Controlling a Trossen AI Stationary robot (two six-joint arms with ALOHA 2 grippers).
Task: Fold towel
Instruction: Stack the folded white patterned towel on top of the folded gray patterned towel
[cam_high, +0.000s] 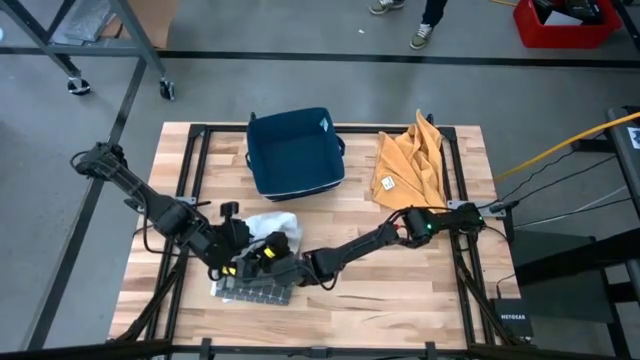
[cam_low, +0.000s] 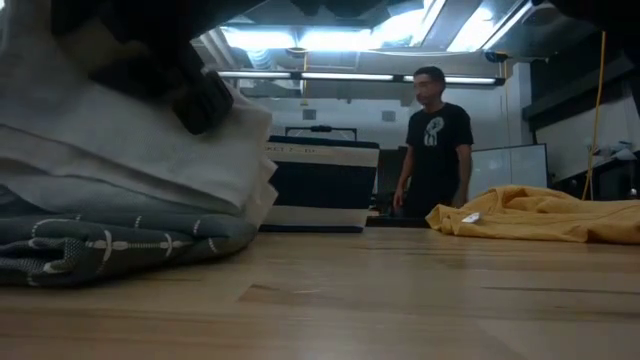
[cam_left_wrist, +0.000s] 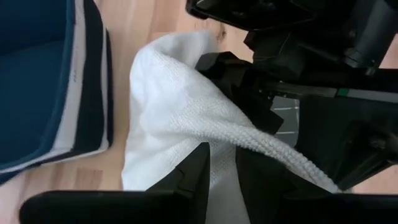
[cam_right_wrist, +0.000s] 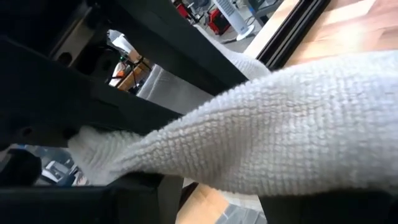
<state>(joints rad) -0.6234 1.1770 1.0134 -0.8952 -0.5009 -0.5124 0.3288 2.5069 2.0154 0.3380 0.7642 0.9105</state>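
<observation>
A white towel (cam_high: 270, 226) lies bunched at the near left of the table, partly on a folded grey patterned towel (cam_high: 255, 290). In the low view the white towel (cam_low: 130, 150) rests in layers on the grey one (cam_low: 110, 245). My left gripper (cam_high: 238, 252) reaches in from the left, slanting down, and is shut on the white towel (cam_left_wrist: 168, 106). My right gripper (cam_high: 282, 264) reaches in nearly level from the right and is part open on it (cam_right_wrist: 280, 137). The two grippers stand close together over the grey towel. My left gripper pinches a bunched part of the white towel (cam_left_wrist: 221, 163) between its two fingers, coming from the table's left and slanting down. A thick rolled edge (cam_left_wrist: 280, 155) runs from there toward my right gripper. The rest of the towel lies slack beyond the fingers. My right gripper holds an end of the white towel (cam_right_wrist: 99, 149), coming nearly level from the table's right. Dark gripper parts cover the place of contact, so one layer or several I cannot tell. From the hold the cloth (cam_right_wrist: 298, 124) runs across the view in a thick band.
A navy basket (cam_high: 295, 150) stands at the far middle of the table. A crumpled orange cloth (cam_high: 410, 165) lies at the far right. A person (cam_low: 435, 140) stands beyond the far edge. Bare wood shows at the near right (cam_high: 400, 300).
</observation>
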